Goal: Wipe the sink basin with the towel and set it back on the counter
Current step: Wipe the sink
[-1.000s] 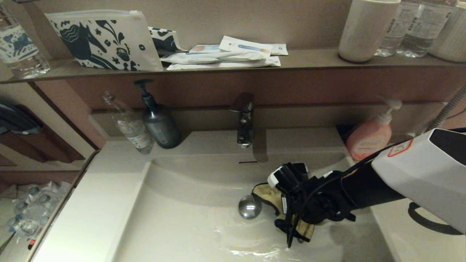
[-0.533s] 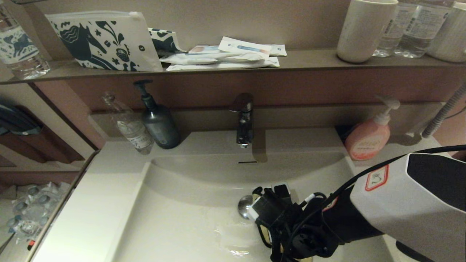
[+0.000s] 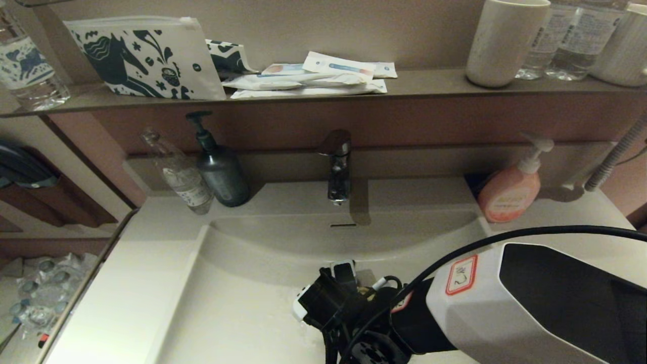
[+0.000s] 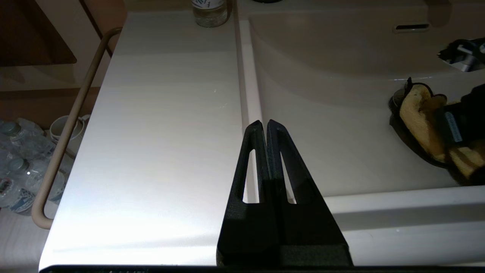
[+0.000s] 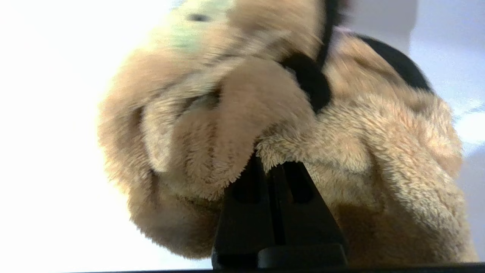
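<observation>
Over the last second the right arm had dragged the towel [image 4: 420,121] from the right of the drain plug toward the near middle of the sink basin [image 3: 242,283], so that in the head view its bulky wrist now covered the plug and nearly all of the cloth. Nearest me, the right gripper [image 5: 273,170] was clamped on the towel, its black fingers [image 5: 246,197] closed together and buried in the fluffy mustard pile, the black edging curling above them. The cloth lay bunched on the basin floor under that gripper. Off to the left, the left gripper [image 4: 263,127] hung idle over the seam where the counter [image 4: 163,113] meets the basin's left edge, its two fingers pressed together on nothing. Beyond the arm the curved back wall showed its overflow slot [image 3: 342,225], and the chrome faucet [image 3: 338,167] stood behind it. A clear bottle [image 3: 178,172] leaned beside a dark pump bottle [image 3: 220,169] at the back left of the counter, and a pink soap dispenser [image 3: 510,189] stood at the back right. Farthest off, the brown shelf [image 3: 429,81] held a horse-patterned pouch [image 3: 141,55], flat packets [image 3: 313,76] and a pale cup [image 3: 500,40].
</observation>
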Controlling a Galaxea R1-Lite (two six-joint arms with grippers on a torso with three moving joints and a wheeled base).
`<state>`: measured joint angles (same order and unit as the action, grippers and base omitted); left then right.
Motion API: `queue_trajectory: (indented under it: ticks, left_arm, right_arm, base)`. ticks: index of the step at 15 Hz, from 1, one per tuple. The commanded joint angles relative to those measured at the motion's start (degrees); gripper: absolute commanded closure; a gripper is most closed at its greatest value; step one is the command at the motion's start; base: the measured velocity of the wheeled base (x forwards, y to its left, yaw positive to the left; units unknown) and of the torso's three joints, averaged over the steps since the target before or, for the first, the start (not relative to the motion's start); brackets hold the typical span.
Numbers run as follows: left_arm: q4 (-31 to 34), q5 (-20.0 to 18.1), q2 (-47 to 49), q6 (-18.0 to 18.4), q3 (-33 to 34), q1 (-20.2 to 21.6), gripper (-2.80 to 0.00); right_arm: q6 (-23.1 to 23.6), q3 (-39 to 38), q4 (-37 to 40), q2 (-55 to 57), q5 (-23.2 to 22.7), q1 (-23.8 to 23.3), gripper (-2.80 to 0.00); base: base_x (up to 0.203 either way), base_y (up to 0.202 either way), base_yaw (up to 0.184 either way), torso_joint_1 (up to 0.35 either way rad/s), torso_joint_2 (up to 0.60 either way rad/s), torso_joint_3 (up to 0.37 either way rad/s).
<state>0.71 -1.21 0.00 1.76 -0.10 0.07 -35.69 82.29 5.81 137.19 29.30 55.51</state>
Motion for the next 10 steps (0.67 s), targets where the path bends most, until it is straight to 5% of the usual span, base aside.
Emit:
queue_trajectory:
  ticks: [1,10]
  left_arm:
    - [0.0,-0.02,0.09,0.0,0.01,0.01,0.0]
    - [0.0,-0.02,0.09,0.0,0.01,0.01,0.0]
  right_arm:
    - [-0.17,4.19,-0.29,2.06,0.51,0.28,0.0]
    - [0.1,24.08,1.44,10.02,5.31,-2.72,0.0]
  base:
    - [0.0,0.0,0.0,0.0,0.0,0.0]
    - [0.0,0.0,0.0,0.0,0.0,0.0]
